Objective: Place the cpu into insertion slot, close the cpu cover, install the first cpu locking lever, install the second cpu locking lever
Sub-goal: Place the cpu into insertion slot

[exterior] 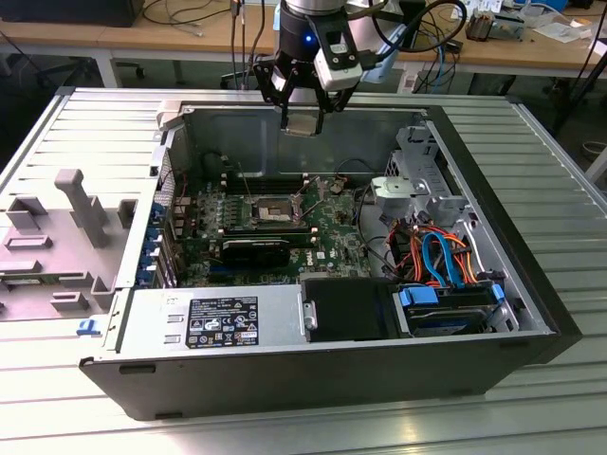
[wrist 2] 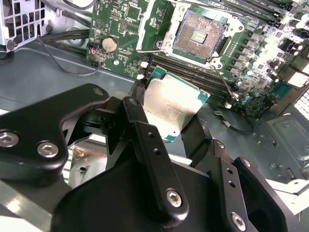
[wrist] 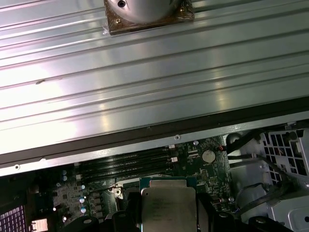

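Upper centre, exterior view: gripper (exterior: 303, 116) pinches the cpu (exterior: 302, 125) by its edges, well clear of the insertion slot (exterior: 270, 206) mid-frame.

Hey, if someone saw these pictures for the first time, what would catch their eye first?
The black claw gripping the silvery cpu, up over the open computer case in the exterior view. Down on the green board, the insertion slot lies uncovered, its dark centre showing.

Ribbed metal surface (exterior: 560, 161) carries an open computer case (exterior: 313, 384), lying on its side, near centre. Grey plastic moulded part (exterior: 71, 237) lies flat at the exterior view's left, just beside the case.
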Tool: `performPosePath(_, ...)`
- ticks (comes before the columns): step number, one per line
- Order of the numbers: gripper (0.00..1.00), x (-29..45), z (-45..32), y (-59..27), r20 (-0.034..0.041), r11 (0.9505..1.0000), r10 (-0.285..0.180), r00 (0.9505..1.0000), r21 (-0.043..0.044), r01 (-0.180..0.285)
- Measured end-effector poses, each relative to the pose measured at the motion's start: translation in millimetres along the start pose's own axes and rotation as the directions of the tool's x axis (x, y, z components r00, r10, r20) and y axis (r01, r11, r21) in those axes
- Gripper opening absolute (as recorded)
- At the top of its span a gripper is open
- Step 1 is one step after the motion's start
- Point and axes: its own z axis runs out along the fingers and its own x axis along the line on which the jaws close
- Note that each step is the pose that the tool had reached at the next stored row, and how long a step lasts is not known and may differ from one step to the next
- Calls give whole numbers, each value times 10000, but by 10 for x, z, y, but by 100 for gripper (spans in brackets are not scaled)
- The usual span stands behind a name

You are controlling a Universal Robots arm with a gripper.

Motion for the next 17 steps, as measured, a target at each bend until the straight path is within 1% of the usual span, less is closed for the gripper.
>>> performPosePath(17,55,0,10,-1,15,9999,167,9999,-4,-167)
